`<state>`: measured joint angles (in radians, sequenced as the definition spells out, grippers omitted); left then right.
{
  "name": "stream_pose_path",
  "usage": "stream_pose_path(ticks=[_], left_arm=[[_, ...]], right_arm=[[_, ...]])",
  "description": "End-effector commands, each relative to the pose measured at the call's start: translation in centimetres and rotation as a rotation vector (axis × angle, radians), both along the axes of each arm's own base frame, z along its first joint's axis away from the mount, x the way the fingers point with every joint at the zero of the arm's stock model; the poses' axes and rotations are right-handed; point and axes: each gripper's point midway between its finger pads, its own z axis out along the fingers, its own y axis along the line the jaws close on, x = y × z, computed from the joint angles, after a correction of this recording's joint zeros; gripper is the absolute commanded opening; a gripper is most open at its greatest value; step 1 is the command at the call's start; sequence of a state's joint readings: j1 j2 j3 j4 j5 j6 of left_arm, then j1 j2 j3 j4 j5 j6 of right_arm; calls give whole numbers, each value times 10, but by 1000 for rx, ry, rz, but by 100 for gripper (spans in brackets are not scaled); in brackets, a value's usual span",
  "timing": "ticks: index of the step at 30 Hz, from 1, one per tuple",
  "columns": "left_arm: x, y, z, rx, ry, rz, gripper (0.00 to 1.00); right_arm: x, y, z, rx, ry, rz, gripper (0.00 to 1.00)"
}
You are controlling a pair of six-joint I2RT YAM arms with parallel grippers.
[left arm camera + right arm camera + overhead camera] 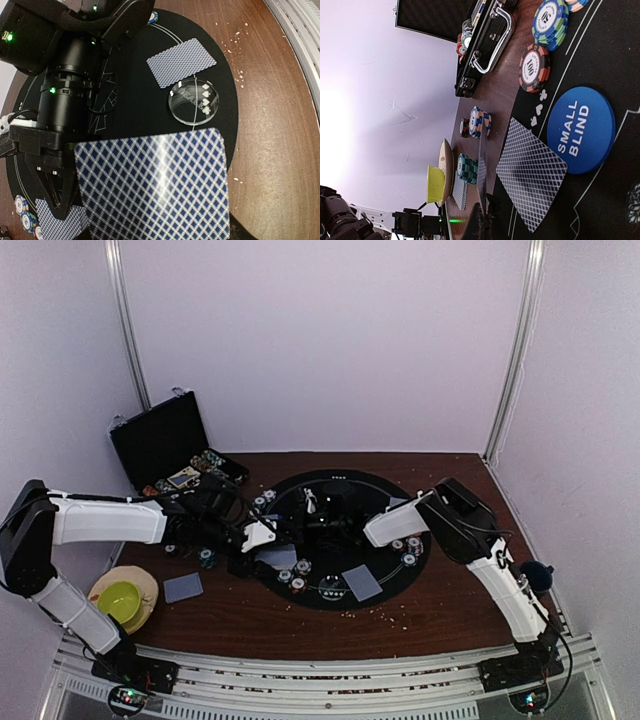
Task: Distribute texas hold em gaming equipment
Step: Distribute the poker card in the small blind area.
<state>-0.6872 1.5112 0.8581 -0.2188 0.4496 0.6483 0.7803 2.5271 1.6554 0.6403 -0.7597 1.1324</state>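
**Left gripper** [262, 540]: we log it clamped on one playing card [155, 185]. The card is patterned back up and held level, just above the left part of the round black mat [140, 107]. We cannot fix its long axis, because its lower edge runs out of the left wrist view.

**Right gripper** [54, 197]: it extends in from the right. Its tips are just far of the held card, over a second card [52, 225] lying on the mat. We cannot tell whether its fingers are parted or together.

**Laid goods:**
- a third card [181, 62] and a clear disc [194, 100], near-right of the held card
- a blue disc [580, 130]
- chips [537, 67]

**Judgement:** the mat lies straight below the left gripper, which alone carries the card. We reckon any descent must keep near of the right gripper's tips.
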Motion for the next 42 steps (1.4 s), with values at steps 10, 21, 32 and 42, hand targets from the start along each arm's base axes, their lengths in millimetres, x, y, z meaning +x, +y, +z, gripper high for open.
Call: stream_pose_path(ticks=[10, 21, 32, 42], left_arm=[[2, -3, 6, -31, -8, -4, 52], [3, -3, 3, -26, -4, -4, 52], [3, -3, 2, -24, -3, -3, 52], [3, -3, 1, -21, -1, -3, 52]], right_arm=[[6, 13, -6, -3, -5, -6, 0], [5, 16, -20, -47, 1, 1, 6], [6, 11, -27, -102, 3, -17, 14], [7, -3, -21, -167, -18, -45, 29]])
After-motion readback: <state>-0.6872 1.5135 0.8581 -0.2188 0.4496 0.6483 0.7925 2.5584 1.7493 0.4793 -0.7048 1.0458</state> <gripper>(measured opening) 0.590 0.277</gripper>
